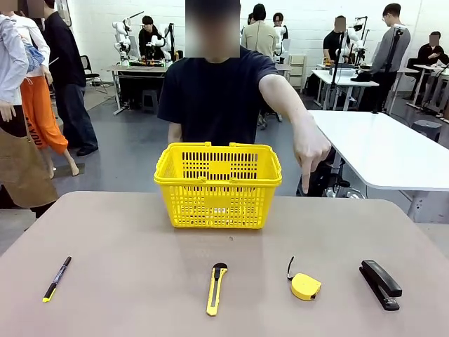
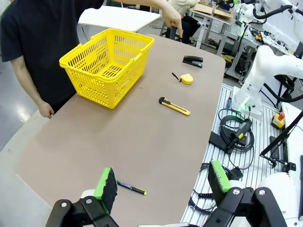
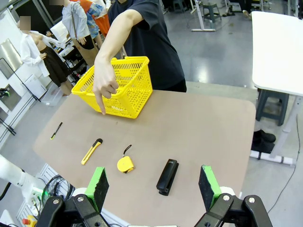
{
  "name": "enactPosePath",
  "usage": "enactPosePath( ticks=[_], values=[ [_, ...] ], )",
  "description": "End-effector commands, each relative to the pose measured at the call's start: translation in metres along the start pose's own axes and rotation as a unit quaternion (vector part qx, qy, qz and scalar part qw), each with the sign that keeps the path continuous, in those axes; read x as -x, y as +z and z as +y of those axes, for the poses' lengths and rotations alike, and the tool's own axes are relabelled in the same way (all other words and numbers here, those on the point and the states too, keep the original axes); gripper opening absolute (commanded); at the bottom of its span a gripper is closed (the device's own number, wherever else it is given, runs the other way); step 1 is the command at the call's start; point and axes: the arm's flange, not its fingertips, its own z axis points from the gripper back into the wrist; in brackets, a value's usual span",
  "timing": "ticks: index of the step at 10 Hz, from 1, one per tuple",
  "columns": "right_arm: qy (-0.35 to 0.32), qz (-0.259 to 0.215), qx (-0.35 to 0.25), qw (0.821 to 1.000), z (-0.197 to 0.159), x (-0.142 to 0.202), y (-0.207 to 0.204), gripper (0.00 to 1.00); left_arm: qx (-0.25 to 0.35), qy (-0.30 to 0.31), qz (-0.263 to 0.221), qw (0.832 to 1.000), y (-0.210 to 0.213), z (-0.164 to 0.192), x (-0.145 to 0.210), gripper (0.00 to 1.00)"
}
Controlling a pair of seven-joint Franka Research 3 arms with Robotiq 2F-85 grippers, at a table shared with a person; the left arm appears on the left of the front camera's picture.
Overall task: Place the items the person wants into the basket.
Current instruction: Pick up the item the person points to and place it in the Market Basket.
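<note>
The robot's left hand is held spread, its green pads well apart with nothing between them. A thin black pen is seen on the desk just ahead of it. The robot's right hand is likewise spread and empty, with the black stapler ahead of it. Both hands are kept well apart from the yellow basket, which is set at the desk's far edge. The utility knife is laid flat on the near side of the basket, and the round tape measure off its near right corner. Bare matte desk is left open between tools and basket. The person's hand is pointed downward just right of the basket's slotted plastic wall.
</note>
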Motion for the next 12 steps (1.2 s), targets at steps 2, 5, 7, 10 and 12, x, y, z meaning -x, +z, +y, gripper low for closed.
enactPosePath(
  ticks=[2, 5, 7, 10, 12],
  values=[
    [0.063, 0.167, 0.069, 0.981, 0.043, -0.028, -0.059, 1.00, 0.005, -0.012, -0.012, 1.000, 0.001, 0.001, 0.000, 1.00],
    [0.142, 0.336, 0.137, 0.921, 0.107, -0.038, -0.174, 1.00, 0.005, -0.012, -0.012, 1.000, 0.001, 0.001, 0.000, 1.00],
    [0.172, 0.412, 0.144, 0.883, 0.132, -0.013, -0.243, 1.00, 0.005, -0.012, -0.012, 1.000, 0.001, 0.001, 0.000, 1.00],
    [0.178, 0.404, 0.109, 0.891, 0.151, 0.014, -0.303, 1.00, 0.005, -0.012, -0.012, 1.000, 0.001, 0.001, 0.000, 1.00],
    [0.164, 0.387, 0.077, 0.904, 0.151, 0.017, -0.316, 1.00, 0.005, -0.012, -0.012, 1.000, 0.001, 0.001, 0.000, 1.00]
  ],
)
